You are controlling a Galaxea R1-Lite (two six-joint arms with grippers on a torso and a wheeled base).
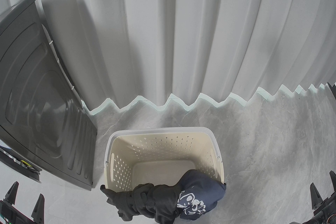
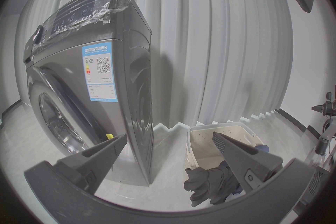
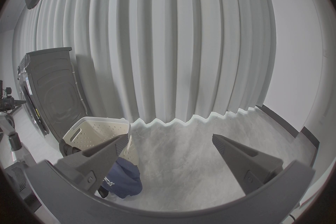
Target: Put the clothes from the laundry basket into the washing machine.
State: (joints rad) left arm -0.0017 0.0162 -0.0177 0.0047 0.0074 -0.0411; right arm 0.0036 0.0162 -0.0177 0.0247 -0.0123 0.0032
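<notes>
In the head view, the basket stood on the floor in front of a curtain, with the washer just beside it on the left. A black garment and a navy garment were draped over the basket's near rim, partly inside and partly hanging out. The left end effector sat low at the near left and the right end effector at the near right. Both were well apart from the clothes.

In the left wrist view, the left end effector was released, jaws spread with nothing between them. Beyond it were the washer, its round door apparently closed, and the basket with the black garment spilling over the rim.

In the right wrist view, the right end effector was also released and empty. The navy garment hung off the basket, and the washer stood behind.

The task seemed to be at its start, with no garment picked up yet. The next move probably called for one arm to descend onto the bunched cloth at the rim and clench a thick fold. If the door was indeed closed, it would need opening before loading.
</notes>
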